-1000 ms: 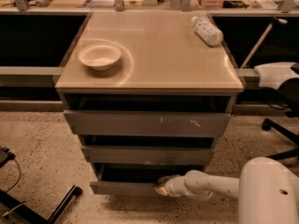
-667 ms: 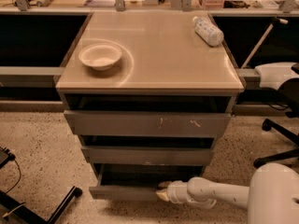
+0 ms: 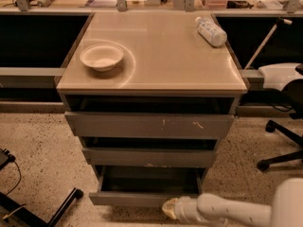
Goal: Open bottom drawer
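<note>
And out it comes! The bottom drawer [image 3: 142,198], lowest of the three under the desk [image 3: 165,65], has slid further forward than a second ago, and its shallow grey inside now shows wide open beneath the middle drawer [image 3: 147,157]. The gripper [image 3: 169,208] has drawn back with it and sits right at the drawer's front edge, at the foot of the desk, with the white arm [image 3: 227,212] trailing off to the right. Clamped or let go? I cannot tell from here. The top drawer [image 3: 142,125] hasn't budged, and neither have the bowl [image 3: 102,56] or the bottle [image 3: 211,31] up on the desk. To my eye the opening is all but done, with perhaps a little travel left.
</note>
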Robot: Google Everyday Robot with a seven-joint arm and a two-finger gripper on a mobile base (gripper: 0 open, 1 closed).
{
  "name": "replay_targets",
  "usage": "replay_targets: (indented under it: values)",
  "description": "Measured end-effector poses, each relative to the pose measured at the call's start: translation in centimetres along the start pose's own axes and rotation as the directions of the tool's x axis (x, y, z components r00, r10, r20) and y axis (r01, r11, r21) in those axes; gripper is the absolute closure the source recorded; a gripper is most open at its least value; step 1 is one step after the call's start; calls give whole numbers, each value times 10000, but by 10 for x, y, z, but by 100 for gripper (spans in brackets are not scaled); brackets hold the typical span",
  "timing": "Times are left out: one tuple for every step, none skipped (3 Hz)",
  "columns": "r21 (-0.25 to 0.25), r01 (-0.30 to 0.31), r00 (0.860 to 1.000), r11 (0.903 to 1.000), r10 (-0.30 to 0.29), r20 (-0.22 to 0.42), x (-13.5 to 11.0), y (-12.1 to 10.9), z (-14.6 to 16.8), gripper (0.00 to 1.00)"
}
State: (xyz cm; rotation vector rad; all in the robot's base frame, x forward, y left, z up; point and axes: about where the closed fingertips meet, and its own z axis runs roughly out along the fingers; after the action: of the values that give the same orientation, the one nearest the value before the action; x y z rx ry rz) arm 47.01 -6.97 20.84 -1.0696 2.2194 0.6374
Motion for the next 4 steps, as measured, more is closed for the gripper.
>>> replay_targets:
  values:
    - [-1317,-426,9990,9904,443,98,73,100,-32,100]
    - [-1094,-954,9947,9894,991,282,91,104,-51,81]
    - [-1075,-953,9947,9896,988,280,90,103,-50,58]
    - [-1075,-953,9947,9896,988,280,90,103,-50,35]
